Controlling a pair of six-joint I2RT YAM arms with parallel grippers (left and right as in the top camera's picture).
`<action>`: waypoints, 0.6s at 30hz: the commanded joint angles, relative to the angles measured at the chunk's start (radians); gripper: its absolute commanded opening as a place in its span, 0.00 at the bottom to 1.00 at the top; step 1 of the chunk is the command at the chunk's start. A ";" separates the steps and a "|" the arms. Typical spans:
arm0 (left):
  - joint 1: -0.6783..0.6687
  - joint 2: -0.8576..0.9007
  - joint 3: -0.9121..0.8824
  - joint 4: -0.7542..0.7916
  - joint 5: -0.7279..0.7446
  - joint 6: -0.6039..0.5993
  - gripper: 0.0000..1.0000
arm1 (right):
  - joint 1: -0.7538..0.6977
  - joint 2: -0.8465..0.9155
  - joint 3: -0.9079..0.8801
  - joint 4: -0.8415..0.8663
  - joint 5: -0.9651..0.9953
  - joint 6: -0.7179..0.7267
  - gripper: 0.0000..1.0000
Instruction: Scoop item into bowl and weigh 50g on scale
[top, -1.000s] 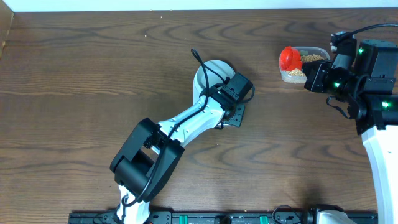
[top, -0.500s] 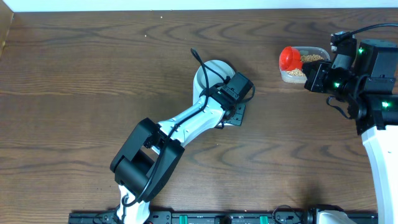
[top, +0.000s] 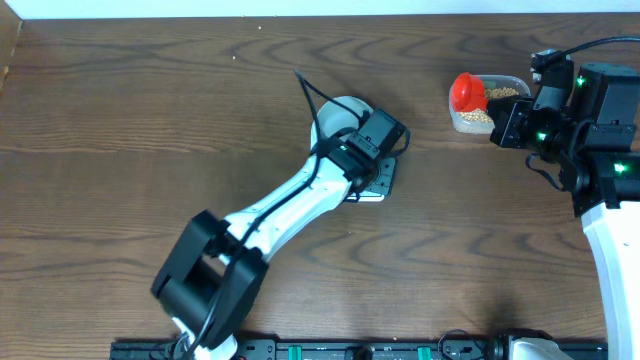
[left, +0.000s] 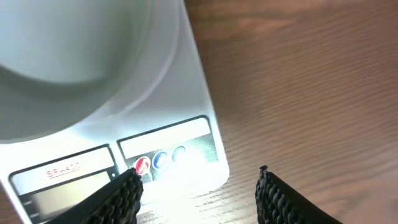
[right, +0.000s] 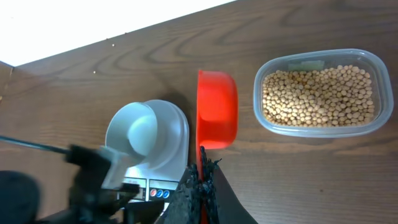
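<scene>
The left gripper (left: 198, 186), spread open, just shifted above the scale (left: 193, 99), maybe to press one of its buttons (left: 160, 160). Well right of the scale, the right gripper (right: 200, 180) pinches the red scoop (right: 217, 109).

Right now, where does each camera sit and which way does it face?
Overhead: fixed above the table, facing straight down; left arm and right arm both show.
Left wrist: on the left arm, looking down close at scale and bowl; the open left end effector frames the bottom.
Right wrist: on the right arm, looking down at red scoop and tub of beans; the right end effector, shut on the scoop, shows below.
Shared: both wrist views see the bowl on the scale.
</scene>
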 joint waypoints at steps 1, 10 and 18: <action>0.004 -0.021 -0.005 0.000 -0.006 -0.005 0.64 | -0.003 0.001 0.013 0.009 0.010 -0.026 0.01; 0.004 -0.021 -0.005 0.000 -0.006 -0.004 0.98 | -0.002 0.001 0.013 0.005 0.005 -0.026 0.01; 0.005 -0.021 -0.005 0.000 -0.006 -0.004 0.98 | -0.002 0.001 0.013 0.007 0.002 -0.026 0.01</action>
